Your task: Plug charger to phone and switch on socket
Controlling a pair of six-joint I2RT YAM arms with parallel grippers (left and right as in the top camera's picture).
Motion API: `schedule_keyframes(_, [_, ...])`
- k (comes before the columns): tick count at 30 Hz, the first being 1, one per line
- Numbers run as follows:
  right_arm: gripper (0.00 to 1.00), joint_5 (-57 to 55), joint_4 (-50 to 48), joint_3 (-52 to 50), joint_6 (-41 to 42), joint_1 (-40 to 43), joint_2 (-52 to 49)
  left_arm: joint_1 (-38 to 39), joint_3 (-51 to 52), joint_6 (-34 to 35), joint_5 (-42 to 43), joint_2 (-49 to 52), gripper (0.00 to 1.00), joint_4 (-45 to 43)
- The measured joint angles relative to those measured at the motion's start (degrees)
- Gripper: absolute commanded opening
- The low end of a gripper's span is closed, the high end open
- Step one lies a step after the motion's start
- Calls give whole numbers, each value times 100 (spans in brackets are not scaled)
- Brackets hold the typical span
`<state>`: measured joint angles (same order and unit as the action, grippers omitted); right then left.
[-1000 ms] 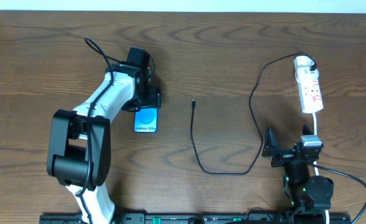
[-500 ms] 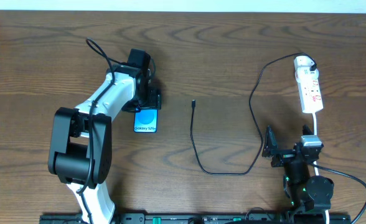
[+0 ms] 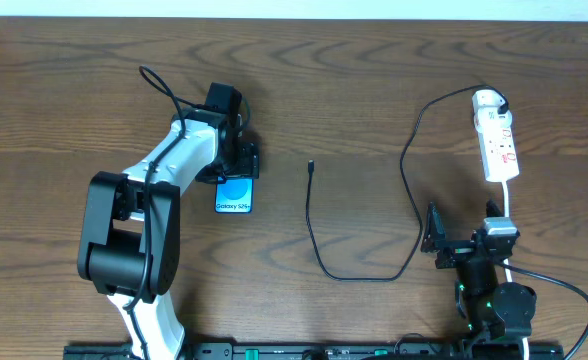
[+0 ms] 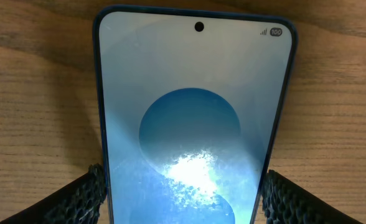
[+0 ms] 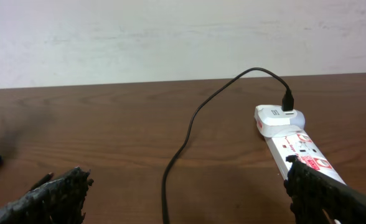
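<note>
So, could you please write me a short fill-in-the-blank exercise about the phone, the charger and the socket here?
1. The left gripper straddles the phone, which lies screen ____.
2. One end of the charger is plugged into the ____.
3. The right gripper has its jaws ____, with nothing between them.
4. The charger's other end lies loose on the ____.
Missing words: up; socket; open; table.

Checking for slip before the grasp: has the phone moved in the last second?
No. In the overhead view the phone sits at the same spot relative to the charger plug, which lies unmoved.
</note>
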<state>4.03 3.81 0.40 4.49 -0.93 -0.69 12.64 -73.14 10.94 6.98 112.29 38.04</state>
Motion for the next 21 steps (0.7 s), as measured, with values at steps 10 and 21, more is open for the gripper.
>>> schedule_keyframes(10, [99,-2,0,0,0,0,0,44,0,0,-7,0,81,0])
schedule_keyframes(21, [99,0,0,0,0,0,0,101,-2,2,-70,109,81,-15])
